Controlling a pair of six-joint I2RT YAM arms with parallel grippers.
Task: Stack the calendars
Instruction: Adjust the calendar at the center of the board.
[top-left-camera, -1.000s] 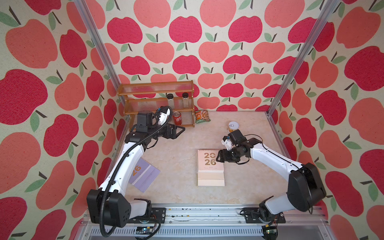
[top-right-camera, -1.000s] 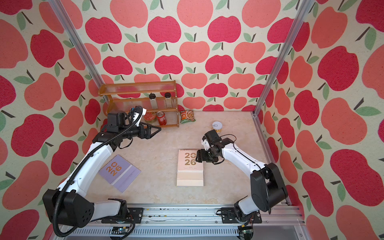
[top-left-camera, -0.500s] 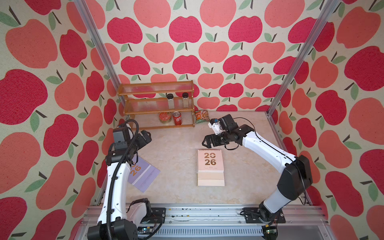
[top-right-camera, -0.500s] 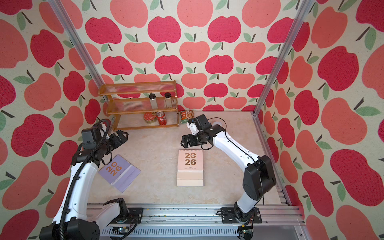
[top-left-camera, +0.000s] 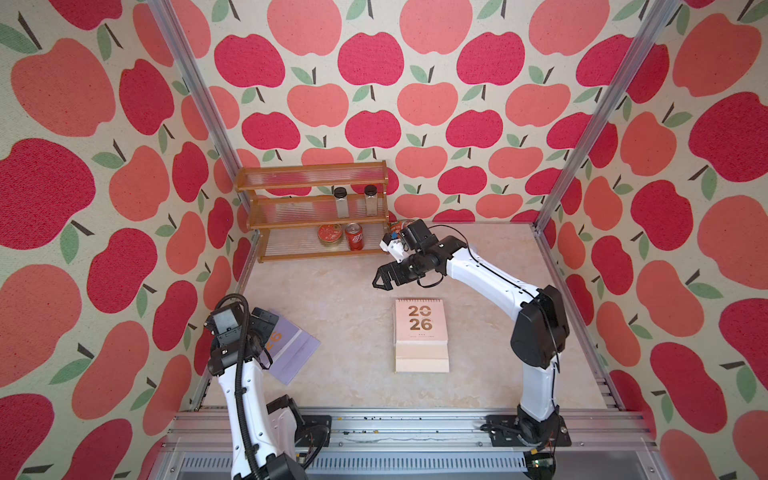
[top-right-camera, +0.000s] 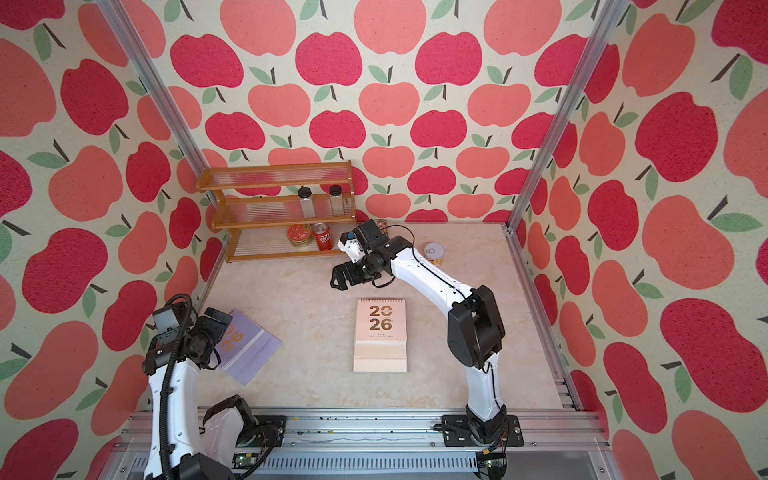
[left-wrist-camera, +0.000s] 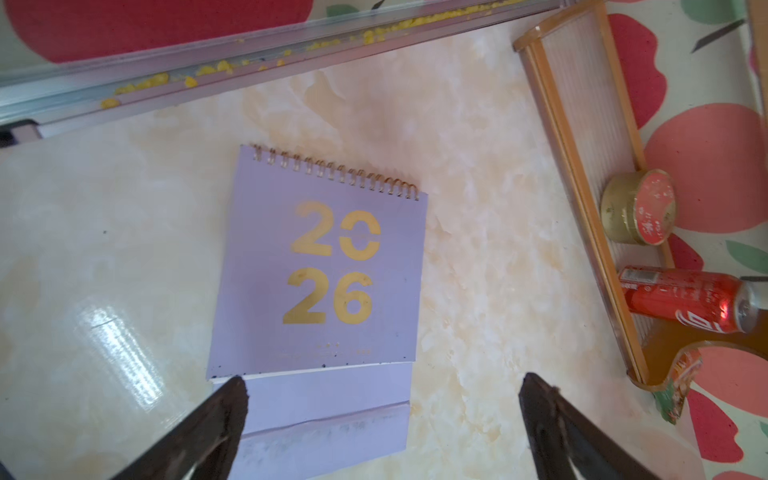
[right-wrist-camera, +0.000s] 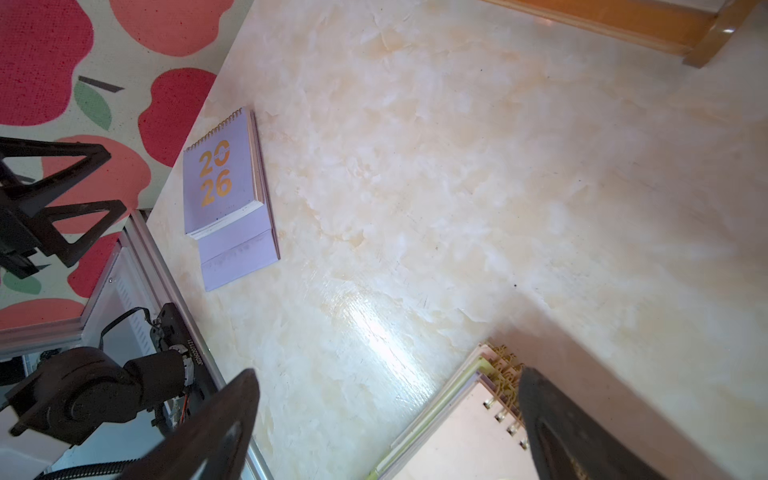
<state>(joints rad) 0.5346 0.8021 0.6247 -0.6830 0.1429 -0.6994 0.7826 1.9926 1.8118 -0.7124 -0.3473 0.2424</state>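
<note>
A stack of calendars (top-left-camera: 420, 332) (top-right-camera: 380, 332) lies mid-table with a pink "2026" cover on top. In the right wrist view the stack's spiral corner (right-wrist-camera: 465, 440) shows yellow-green and lilac edges under the pink. One lilac calendar (top-left-camera: 293, 351) (top-right-camera: 249, 353) (left-wrist-camera: 320, 270) (right-wrist-camera: 224, 187) lies flat and apart by the left wall. My left gripper (top-left-camera: 264, 322) (left-wrist-camera: 384, 382) hovers open over it, holding nothing. Beyond the stack's far edge my right gripper (top-left-camera: 380, 282) (right-wrist-camera: 388, 376) hangs open and empty.
A wooden rack (top-left-camera: 316, 208) stands at the back left, holding two jars, a flat red tin (top-left-camera: 329, 232) and a red can (top-left-camera: 355, 242). A snack packet (top-left-camera: 399, 226) peeks out behind the right arm. A white-lidded can (top-right-camera: 434, 252) stands at back right. Aluminium rails edge the table.
The left arm swung back from the rack to above the lilac calendar. The right arm left the stack's right side, rose and moved to beyond its far edge, its jaws opening wider.
</note>
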